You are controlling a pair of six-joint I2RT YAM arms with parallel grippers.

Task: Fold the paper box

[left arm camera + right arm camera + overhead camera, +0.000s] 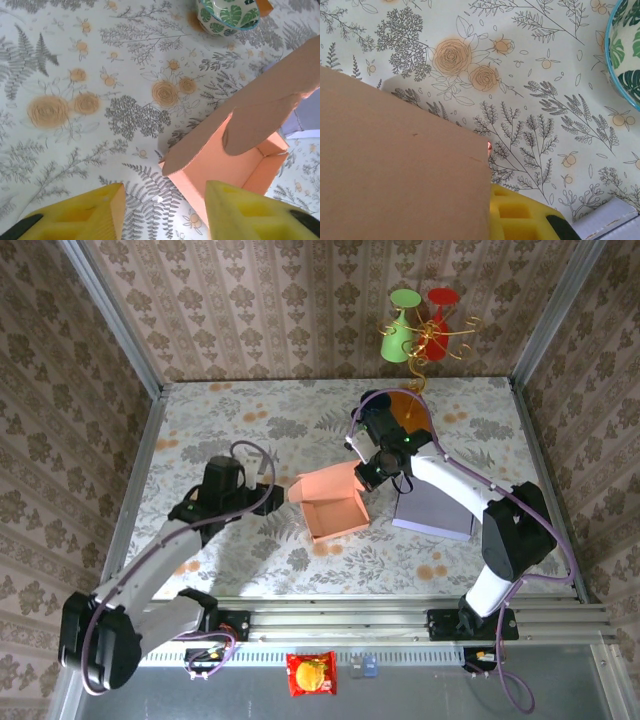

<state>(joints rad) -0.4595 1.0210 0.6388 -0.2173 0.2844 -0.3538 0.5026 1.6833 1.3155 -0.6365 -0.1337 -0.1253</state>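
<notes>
paper box (336,516) sits mid-counter (230,420), tray open upward, lid flap raised. right pincer (369,476) is clamped tight on that flap at the far right corner. left pincer (165,195) is spread apart, empty, just beside the box's left edge.

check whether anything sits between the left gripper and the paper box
Nothing visible does. The left gripper is open, and only bare table lies between it and the near wall of the paper box. The right gripper pinches the lid on the far side, out of that path.
</notes>
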